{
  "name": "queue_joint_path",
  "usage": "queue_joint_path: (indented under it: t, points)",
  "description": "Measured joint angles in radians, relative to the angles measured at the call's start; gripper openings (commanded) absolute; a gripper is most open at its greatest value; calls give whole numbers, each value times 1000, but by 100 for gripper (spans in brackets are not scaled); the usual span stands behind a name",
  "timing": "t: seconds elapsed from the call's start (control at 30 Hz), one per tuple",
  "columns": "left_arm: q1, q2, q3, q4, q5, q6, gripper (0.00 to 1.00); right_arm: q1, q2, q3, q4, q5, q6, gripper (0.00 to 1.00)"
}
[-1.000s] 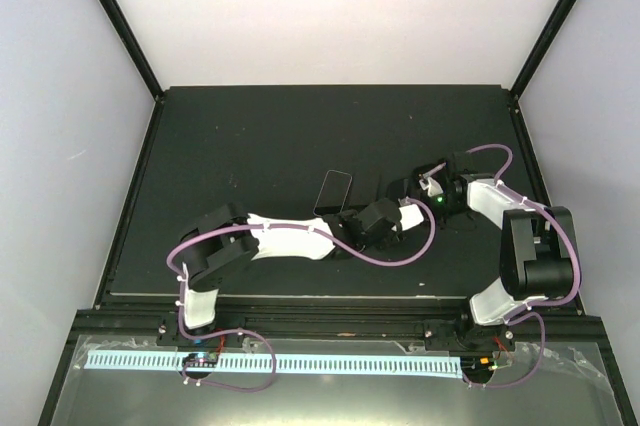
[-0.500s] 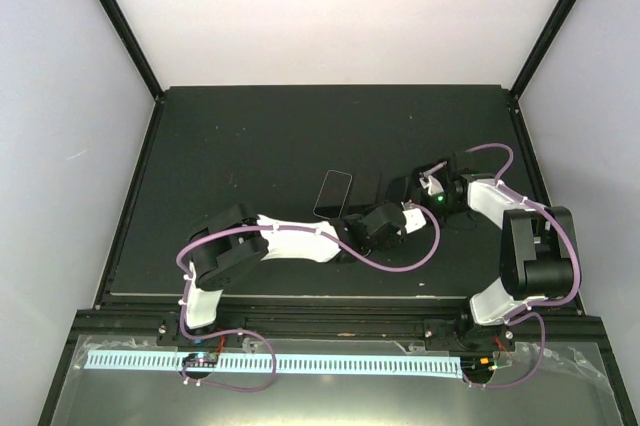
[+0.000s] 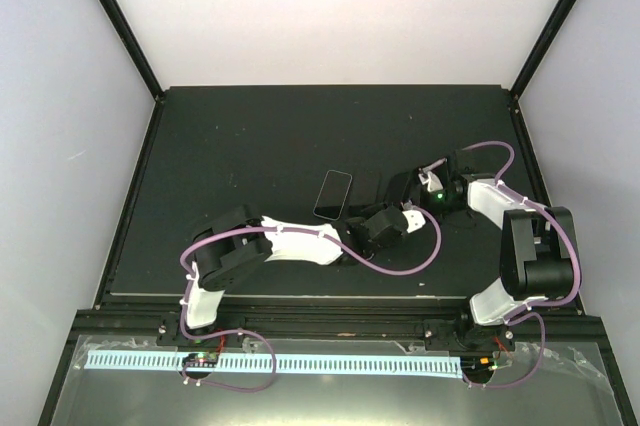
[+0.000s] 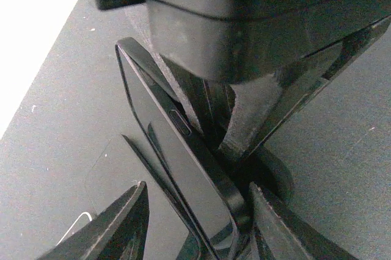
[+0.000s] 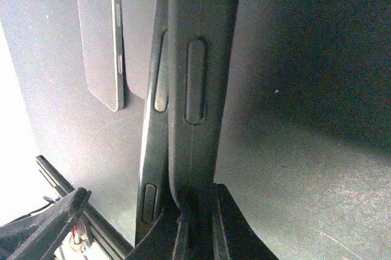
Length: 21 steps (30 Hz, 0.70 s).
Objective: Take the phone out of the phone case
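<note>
Where the two arms meet: the middle of the black table (image 3: 250, 136), both wrists pointed at the same spot.
Phone (image 3: 333, 194): out of its shell and lying on the table, with pale glare across its face in the top view. Its side buttons show on the edge that faces the case.
Case (image 3: 368, 189): just beside the phone, on the phone's right in the top view. It's dark and matte, up on its long edge rather than flat, with raised button covers running along the wall the right wrist camera sees.
Right pincer (image 5: 197, 226): clamped tight on one end of the case, a finger pressed to each side of the thin wall and no gap between them.
Left pincer (image 4: 195, 214): jaws about halfway apart, coming in from the near side. A finger (image 4: 125, 226) stands on either side of the near end of a dark slab (image 4: 183, 174), glossy, with a side button.
Contact, left pincer: bare table shows between one finger and the dark slab, so nothing is clamped. The other finger sits close in shadow — touching or not, can't tell.
Identity of the dark slab: phone or case — can't tell from this low angle.
Top of the left wrist view: the right pincer's black body looms close over the dark slab.
</note>
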Motion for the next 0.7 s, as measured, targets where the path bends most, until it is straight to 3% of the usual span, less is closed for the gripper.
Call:
queue_joint_path:
  t: [0.7]
  points:
    - [2,-23,-27,27,-11,-51,6,1,-28,-2,43,-31,7,1]
